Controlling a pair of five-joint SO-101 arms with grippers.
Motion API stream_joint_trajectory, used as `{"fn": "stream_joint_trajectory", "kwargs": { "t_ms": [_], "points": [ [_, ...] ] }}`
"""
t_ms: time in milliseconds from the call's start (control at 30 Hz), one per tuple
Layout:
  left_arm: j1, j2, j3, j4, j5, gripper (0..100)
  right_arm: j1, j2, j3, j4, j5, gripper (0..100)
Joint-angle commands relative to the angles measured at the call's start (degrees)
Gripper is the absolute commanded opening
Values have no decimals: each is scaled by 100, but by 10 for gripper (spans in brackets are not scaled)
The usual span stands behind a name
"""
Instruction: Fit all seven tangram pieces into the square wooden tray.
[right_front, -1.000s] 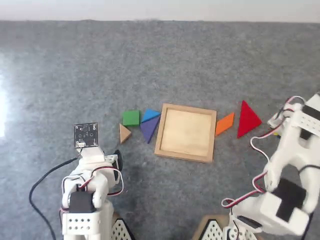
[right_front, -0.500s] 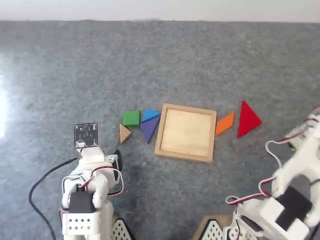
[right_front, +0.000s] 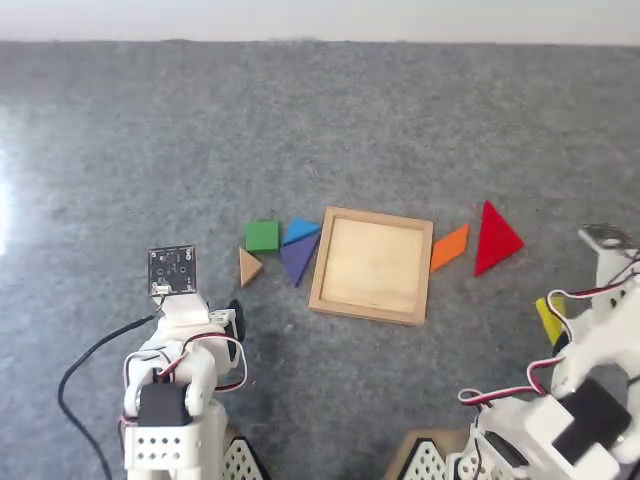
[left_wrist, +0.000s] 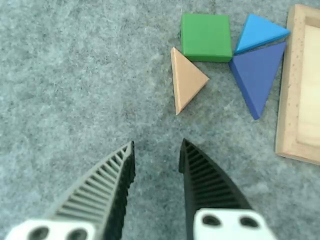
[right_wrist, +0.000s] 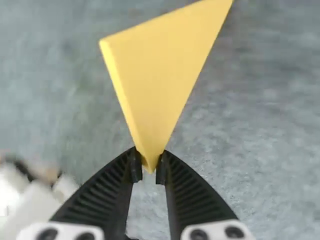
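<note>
Pinching one corner of the yellow triangle (right_wrist: 160, 75), the right hand (right_wrist: 146, 169) holds it well right of the wooden tray (right_front: 371, 215); the left hand (left_wrist: 156, 150) hovers half-open near the tan triangle (left_wrist: 186, 85).

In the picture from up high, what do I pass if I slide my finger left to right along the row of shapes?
green square → wooden tray → orange piece → red triangle → yellow triangle
</note>
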Motion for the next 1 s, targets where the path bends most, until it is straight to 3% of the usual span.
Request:
{"fn": "stream_joint_trajectory", "kwargs": {
  "t_ms": [0,333,467,600,633,833,967],
  "points": [
    [-44,-79,-66,26,62,143,22,-347,-255,242,782,7],
    [-44,-79,-66,26,62,143,497,-312,-1011,338,1037,30],
    [-44,-79,-66,26,62,143,295,-338,-1011,840,1451,162],
    [-44,-79,-66,26,62,143,-365,-277,-993,1279,1336,284],
    [-44,-79,-66,26,62,143,-611,-277,-932,1332,1020,304],
    [-44,-79,-66,26,62,143,-2308,-347,-264,84,-2787,336],
    [-44,-79,-66,26,62,143,-2844,-435,334,-497,-3965,286]
  ]
}}
